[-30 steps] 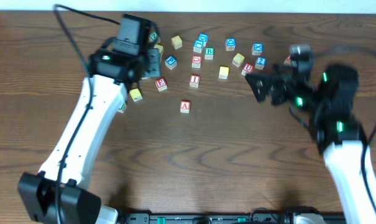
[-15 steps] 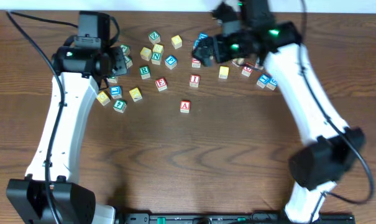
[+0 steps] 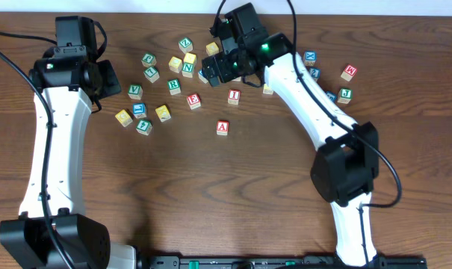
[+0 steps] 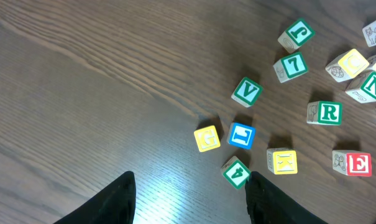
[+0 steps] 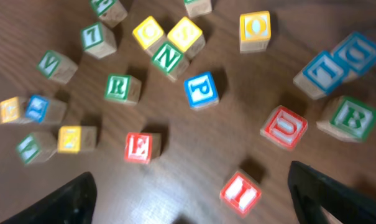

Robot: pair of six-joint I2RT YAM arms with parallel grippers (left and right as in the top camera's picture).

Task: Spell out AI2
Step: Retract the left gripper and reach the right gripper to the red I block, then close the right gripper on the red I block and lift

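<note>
The red A block lies alone in front of the scatter. The red I block lies just behind it and also shows in the right wrist view, between the open fingers. A blue block beside the right arm may be the 2; I cannot read it. My right gripper is open and empty above the back blocks. My left gripper is open and empty at the left, with a green 4 block by its right finger.
Several letter blocks lie around: red E, green R, green V, blue L, yellow G, blue P, red U, red M and green J at the right.
The right arm swung from the right side across to the back middle of the blocks. The left arm moved further left. The right-hand blocks have not shifted.
</note>
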